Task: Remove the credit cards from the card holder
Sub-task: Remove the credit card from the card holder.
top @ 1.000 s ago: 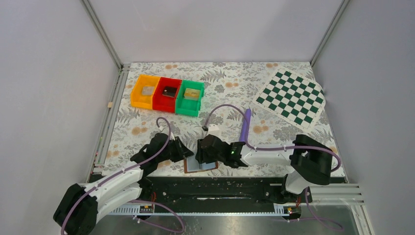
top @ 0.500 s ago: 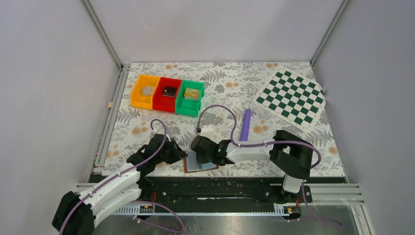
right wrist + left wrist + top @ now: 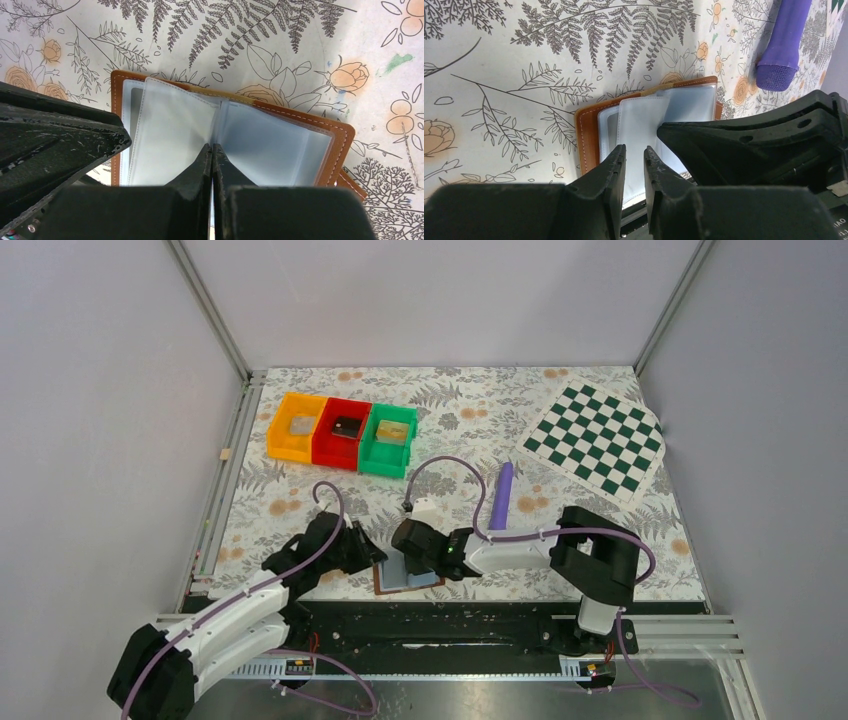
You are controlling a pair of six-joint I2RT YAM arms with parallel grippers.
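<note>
Card holder (image 3: 235, 135) open, flat under both tools, btwn tips.

Low in the frame's centre, the card holder (image 3: 403, 579) lies open on the floral table (image 3: 460, 405). The left gripper (image 3: 372, 553) meets its left edge; the right gripper (image 3: 412, 558) presses over its upper middle.

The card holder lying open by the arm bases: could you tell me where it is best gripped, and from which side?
Probably by a loose pale sleeve edge of the card holder, from above: it lies flat and open, with its sleeves lifting off the brown cover.
</note>
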